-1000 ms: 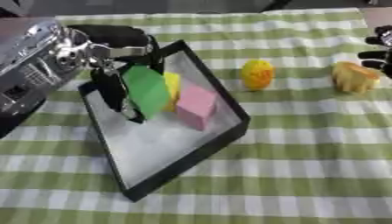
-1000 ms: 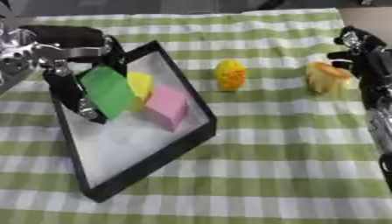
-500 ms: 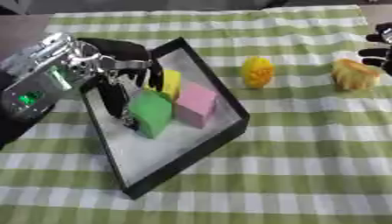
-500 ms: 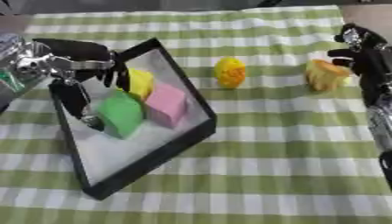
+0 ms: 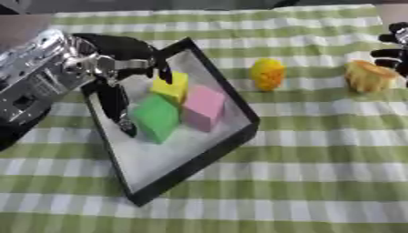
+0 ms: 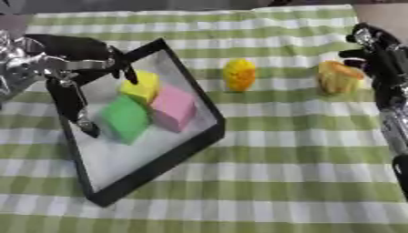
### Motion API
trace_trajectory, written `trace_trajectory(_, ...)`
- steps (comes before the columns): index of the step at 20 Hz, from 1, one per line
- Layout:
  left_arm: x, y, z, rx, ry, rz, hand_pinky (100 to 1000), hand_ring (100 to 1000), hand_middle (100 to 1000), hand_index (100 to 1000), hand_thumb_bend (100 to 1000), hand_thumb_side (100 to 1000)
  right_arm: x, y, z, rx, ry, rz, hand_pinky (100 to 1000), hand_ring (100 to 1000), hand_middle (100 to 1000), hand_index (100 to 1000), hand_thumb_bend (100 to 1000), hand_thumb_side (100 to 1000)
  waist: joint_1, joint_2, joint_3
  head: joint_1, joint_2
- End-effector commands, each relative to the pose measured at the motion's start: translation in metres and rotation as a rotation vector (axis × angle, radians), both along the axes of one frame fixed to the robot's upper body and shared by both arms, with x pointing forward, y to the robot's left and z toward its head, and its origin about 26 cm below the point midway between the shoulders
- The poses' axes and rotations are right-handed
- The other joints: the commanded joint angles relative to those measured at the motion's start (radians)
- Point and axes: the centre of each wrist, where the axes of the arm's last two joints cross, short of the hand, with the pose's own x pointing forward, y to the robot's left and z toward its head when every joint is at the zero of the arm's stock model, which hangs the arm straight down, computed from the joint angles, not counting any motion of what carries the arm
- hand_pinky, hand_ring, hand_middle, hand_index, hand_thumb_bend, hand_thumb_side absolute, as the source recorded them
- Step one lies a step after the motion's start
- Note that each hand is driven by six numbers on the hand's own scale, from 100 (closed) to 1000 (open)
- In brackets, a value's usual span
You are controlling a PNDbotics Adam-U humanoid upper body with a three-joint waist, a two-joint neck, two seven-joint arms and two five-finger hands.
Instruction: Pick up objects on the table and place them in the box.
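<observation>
In the black box [image 5: 195, 157] lie a green block [image 5: 156, 117], a pink block [image 5: 205, 107] and a yellow block [image 5: 173, 86]. The left robot hand [image 5: 119, 68] hangs over them, fingers spread, holding nothing. Farther right on the tabletop [image 5: 318, 150], a yellow piece [image 5: 267, 74] and an orange piece [image 6: 338, 77] sit beside the right robot hand [image 6: 374, 45]; its fingers are spread, holding nothing.

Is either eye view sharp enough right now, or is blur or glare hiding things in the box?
Left eye view: soft all over, the left robot hand smeared most; the green block has fuzzy edges. Right eye view: equally soft; the box floor looks pale and washed out, but hides no block.
</observation>
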Motion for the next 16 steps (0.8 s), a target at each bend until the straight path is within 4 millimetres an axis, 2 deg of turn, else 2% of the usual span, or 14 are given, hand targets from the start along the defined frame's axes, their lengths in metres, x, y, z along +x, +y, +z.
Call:
trace_trajectory(1, -0.008, 0.008, 0.02, -0.016, -0.077, 0.022, 755, 747, 757, 812, 725, 100, -0.001, -0.003, 0.012, -0.016, -0.035, -0.003, 780, 709, 766, 861, 100, 694, -0.006, -0.044, 0.001, -0.003, 0.0)
trace_trajectory(4, -0.015, 0.012, 0.029, -0.055, -0.13, 0.032, 760, 753, 773, 819, 686, 118, -0.002, -0.004, 0.017, -0.018, -0.055, -0.007, 780, 711, 768, 862, 100, 680, -0.007, -0.046, 0.001, -0.007, 0.003)
trace_trajectory(6, -0.022, 0.016, 0.037, -0.09, -0.173, 0.039, 765, 752, 785, 833, 619, 153, -0.002, -0.005, 0.025, -0.029, -0.084, -0.006, 781, 714, 771, 863, 100, 658, -0.008, -0.049, 0.004, -0.011, 0.006)
trace_trajectory(8, -0.031, 0.021, 0.041, -0.144, -0.212, 0.053, 768, 745, 792, 845, 546, 334, -0.004, -0.007, 0.037, -0.052, -0.127, -0.006, 784, 726, 780, 868, 100, 622, -0.011, -0.052, 0.01, -0.017, 0.009)
trace_trajectory(10, -0.04, 0.024, 0.041, -0.199, -0.259, 0.075, 774, 744, 796, 850, 482, 435, -0.006, -0.01, 0.051, -0.104, -0.173, -0.009, 789, 741, 791, 873, 100, 588, -0.016, -0.053, 0.023, -0.032, 0.01)
trace_trajectory(11, -0.044, 0.026, 0.041, -0.226, -0.281, 0.092, 775, 744, 797, 850, 473, 444, -0.008, -0.012, 0.058, -0.136, -0.189, -0.01, 790, 744, 793, 874, 100, 585, -0.018, -0.053, 0.029, -0.039, 0.009)
trace_trajectory(12, -0.045, 0.029, 0.039, -0.254, -0.297, 0.117, 780, 742, 798, 859, 369, 500, -0.009, -0.013, 0.064, -0.168, -0.205, -0.007, 798, 758, 805, 880, 100, 538, -0.022, -0.053, 0.037, -0.049, 0.008)
trace_trajectory(13, -0.045, 0.032, 0.036, -0.283, -0.309, 0.144, 780, 736, 793, 862, 330, 517, -0.011, -0.015, 0.07, -0.203, -0.216, -0.005, 802, 762, 810, 883, 100, 522, -0.024, -0.052, 0.045, -0.057, 0.007)
trace_trajectory(16, -0.043, 0.041, 0.025, -0.383, -0.336, 0.242, 784, 735, 795, 874, 316, 532, -0.013, -0.02, 0.087, -0.33, -0.218, 0.001, 815, 780, 822, 886, 100, 486, -0.032, -0.051, 0.065, -0.074, 0.003)
